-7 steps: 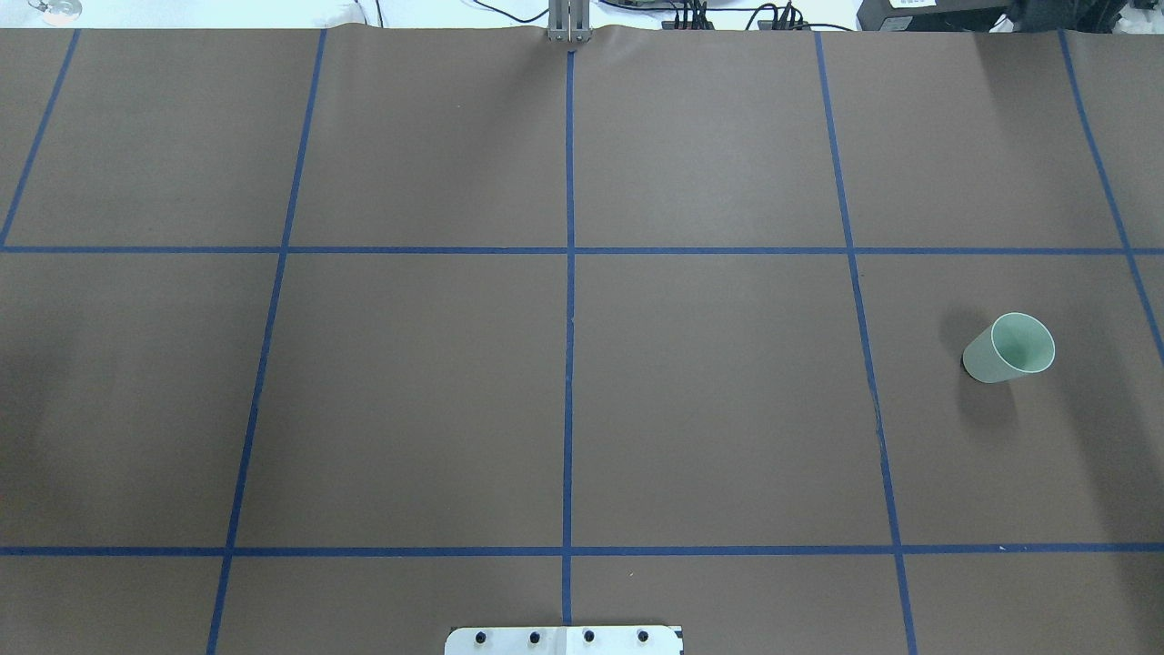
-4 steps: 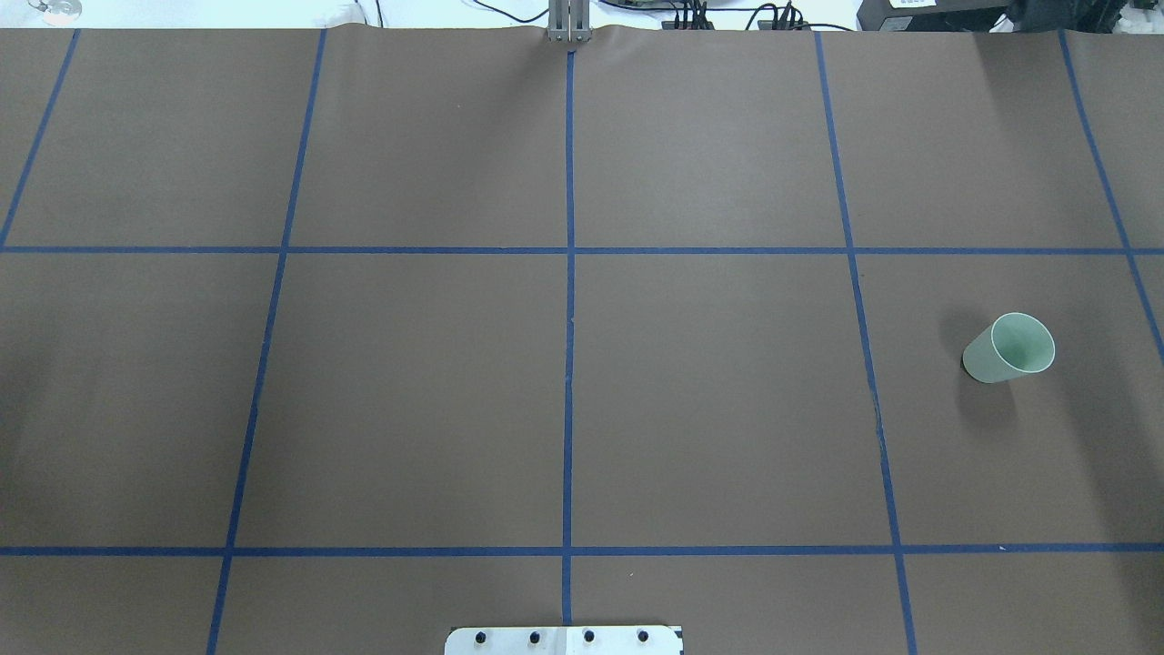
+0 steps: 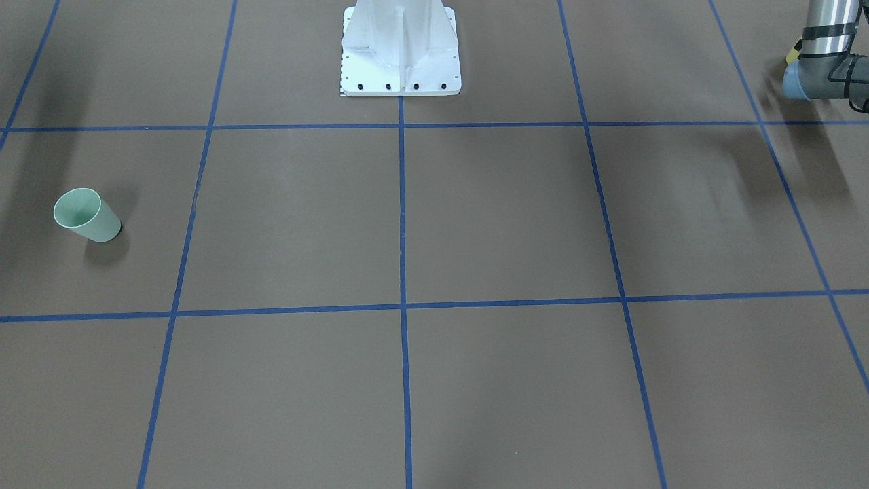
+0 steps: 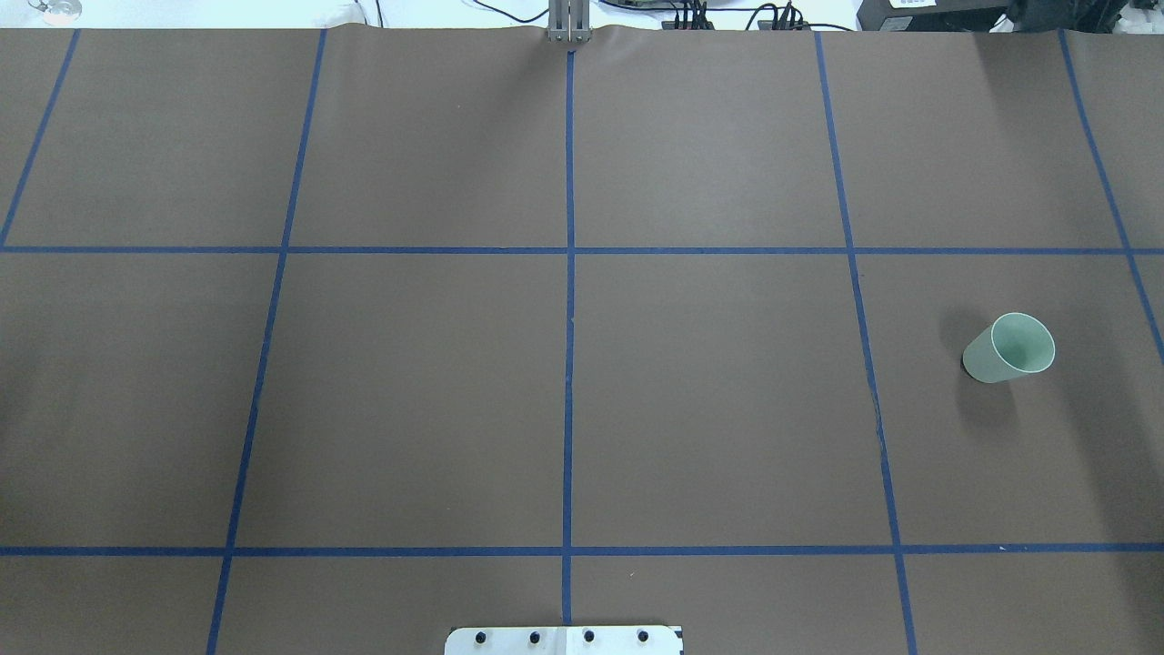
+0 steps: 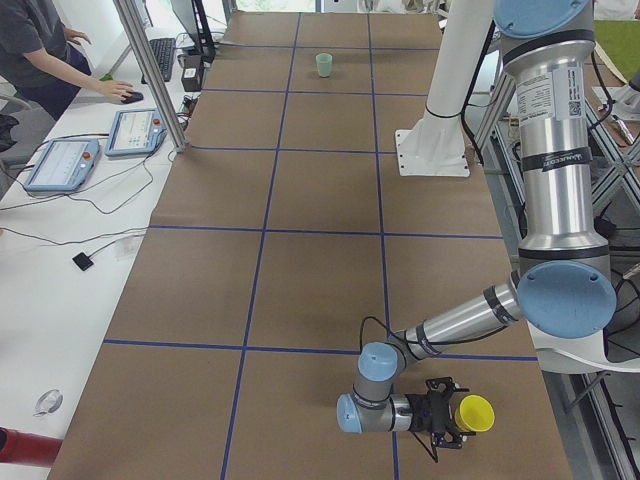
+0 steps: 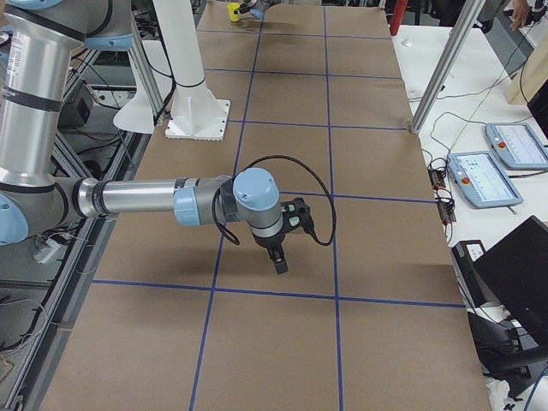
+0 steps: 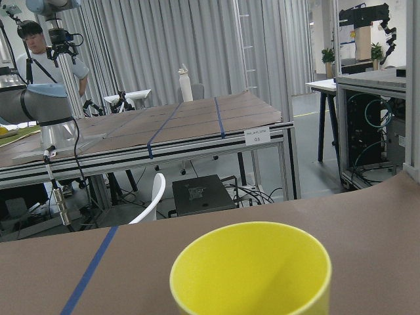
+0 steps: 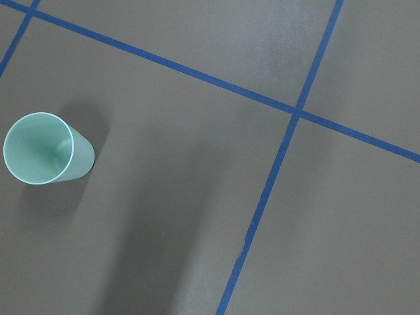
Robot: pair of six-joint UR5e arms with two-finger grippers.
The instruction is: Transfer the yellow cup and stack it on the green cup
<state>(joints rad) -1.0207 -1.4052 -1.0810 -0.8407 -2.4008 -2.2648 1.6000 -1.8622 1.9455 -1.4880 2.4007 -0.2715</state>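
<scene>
Overhead, green cup (image 4: pixel 1008 348) stays mid-right. Side views show left claw (image 5: pixel 440 420) just beside yellow cup (image 5: pixel 474 413), and right claw (image 6: pixel 281 261). The right is fully open; I cannot tell how far open the left is.

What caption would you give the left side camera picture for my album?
The left hand by the yellow cup; the green cup stands far down the table.

Bright yellow cup (image 7: pixel 250 272), pale green cup (image 4: pixel 1002 353)

- The left silver-and-blue jointed arm (image 5: pixel 455 320) reaches low, forearm slanting down; the left black two-finger gripper (image 5: pixel 448 415) lies about level, and its jaws are open.
- The right silver-and-blue jointed arm (image 6: pixel 137 199) stretches level; the right black two-finger gripper (image 6: pixel 280 264) points down, its jaws also open.
</scene>
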